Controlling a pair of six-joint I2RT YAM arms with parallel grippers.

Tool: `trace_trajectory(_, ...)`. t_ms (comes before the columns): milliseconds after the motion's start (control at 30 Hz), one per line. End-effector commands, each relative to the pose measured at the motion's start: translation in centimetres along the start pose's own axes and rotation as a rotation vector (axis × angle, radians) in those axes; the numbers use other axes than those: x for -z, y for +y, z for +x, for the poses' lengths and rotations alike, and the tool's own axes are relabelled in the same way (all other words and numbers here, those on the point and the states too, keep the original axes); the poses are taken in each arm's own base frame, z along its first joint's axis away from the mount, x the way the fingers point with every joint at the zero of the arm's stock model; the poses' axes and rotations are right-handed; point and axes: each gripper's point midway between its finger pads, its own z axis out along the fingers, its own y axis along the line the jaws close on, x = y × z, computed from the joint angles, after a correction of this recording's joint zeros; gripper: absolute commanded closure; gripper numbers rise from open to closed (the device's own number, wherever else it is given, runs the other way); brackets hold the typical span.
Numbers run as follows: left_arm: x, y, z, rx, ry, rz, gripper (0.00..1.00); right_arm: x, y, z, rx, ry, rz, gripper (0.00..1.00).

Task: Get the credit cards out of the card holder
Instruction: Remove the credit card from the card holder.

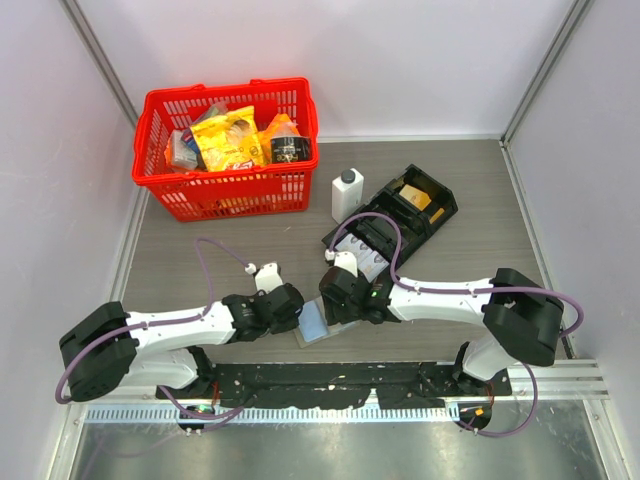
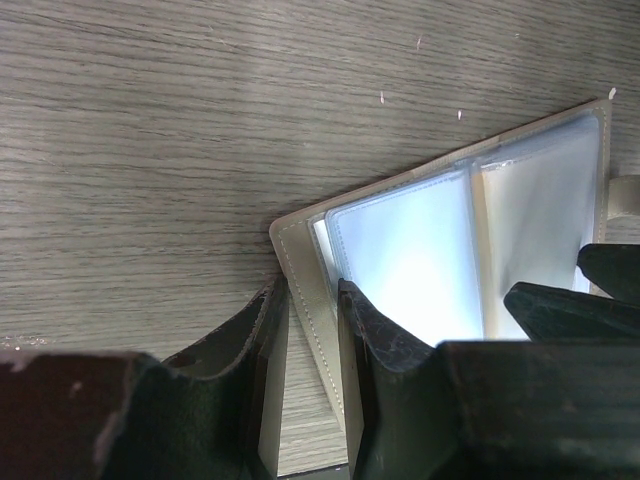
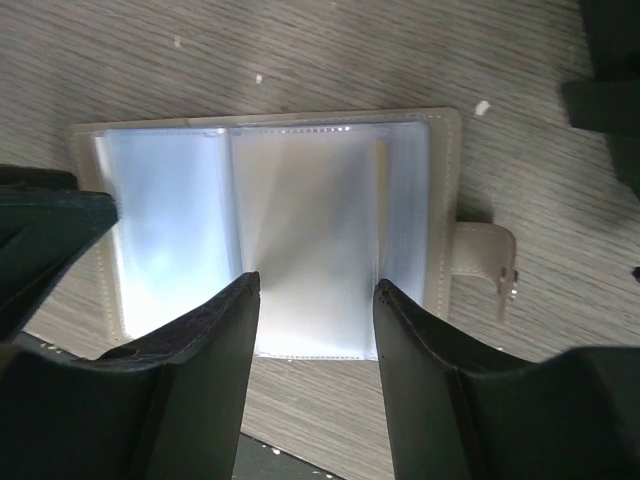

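Two grippers, one card holder, listed from the fingers outward.

Left gripper [image 2: 310,300]: jaws part open over the stitched cover edge of the card holder [image 2: 400,250], a gap between the fingers, at one corner. It could serve as the anchor.

Right gripper [image 3: 317,285]: jaws apart, nothing between them. The fingertips sit over the near edge of the holder's middle sleeve. Whether they touch the plastic cannot be told.

Card holder: lies open on the wood-grain table [image 2: 150,150], inner side up, with both grippers at it. Grey-tan cover, clear plastic sleeves [image 3: 170,210] glaring pale blue. A snap tab [image 3: 485,255] projects from the holder's side opposite the left gripper's corner. A cream shape shows inside the middle sleeve, possibly a card; no printing is legible.

Handling (judgement):
- Light enough to slide or lift if pulled unpinned, so a clamp on the cover matters.
- Cover semi-stiff; sleeves thin, floppy and slick, so pads will likely skate on the film.
- Best hold is a card's exposed edge at the sleeve mouth, which the glare hides, pinched thin and drawn along the pocket.
- Cards probably stiff and flat, hard to get under.

Beyond the holder's far side: black compartmented tray [image 1: 440,210], white bottle [image 1: 347,195], red basket [image 1: 225,195] of packets.
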Motion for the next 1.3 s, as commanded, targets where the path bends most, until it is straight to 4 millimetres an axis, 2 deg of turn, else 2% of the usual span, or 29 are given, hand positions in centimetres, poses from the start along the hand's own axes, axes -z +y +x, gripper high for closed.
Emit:
trace_trajectory(0, 0.0, -1.7, -0.3, 0.018, -0.006, 0.060, 0.71, 0.0, 2.3, -0.4, -0.025, -0.015, -0.111, 0.47)
trace_trajectory(167, 0.0, -1.9, -0.2, 0.022, -0.002, 0.068, 0.71, 0.9, 3.7, -1.6, -0.050, -0.060, -0.199, 0.49)
trace_trajectory(333, -0.1, -1.9, -0.2, 0.024, 0.001, 0.069, 0.71, 1.3, 4.5, -1.8, -0.046, -0.065, -0.250, 0.52)
trace_trajectory(567, 0.0, -1.9, -0.2, 0.033, -0.003, 0.075, 0.71, 2.5, 7.8, -1.7, -0.035, -0.032, -0.429, 0.52)
trace_trajectory(633, 0.0, -1.8, -0.2, 0.038, -0.004, 0.076, 0.71, 2.8, 9.1, -2.2, -0.036, -0.042, -0.488, 0.52)
trace_trajectory(700, 0.1, -1.9, -0.2, 0.045, -0.006, 0.083, 0.71, 2.8, 9.5, -2.1, -0.032, -0.038, -0.506, 0.52)
trace_trajectory(900, 0.7, -1.3, -0.9, 0.072, -0.041, 0.081, 0.71, 2.0, 9.1, -1.4, -0.031, -0.013, -0.490, 0.52)
trace_trajectory(1000, 1.1, -1.2, -1.4, 0.087, -0.060, 0.091, 0.70, 2.5, 9.1, -1.7, -0.025, -0.020, -0.491, 0.52)
trace_trajectory(1100, 1.4, -1.2, -1.5, 0.091, -0.063, 0.097, 0.70, 3.6, 8.5, -2.8, -0.009, -0.062, -0.453, 0.50)
trace_trajectory(1167, 1.6, -1.2, -1.6, 0.093, -0.063, 0.098, 0.69, 4.5, 7.2, -3.6, -0.006, -0.095, -0.397, 0.48)
trace_trajectory(1200, 1.7, -1.2, -1.7, 0.091, -0.062, 0.093, 0.67, 4.4, 5.5, -4.1, -0.010, -0.134, -0.306, 0.46)
trace_trajectory(1267, 2.1, -1.4, -1.9, 0.091, -0.067, 0.097, 0.65, 4.6, 3.3, -4.4, -0.019, -0.157, -0.204, 0.44)
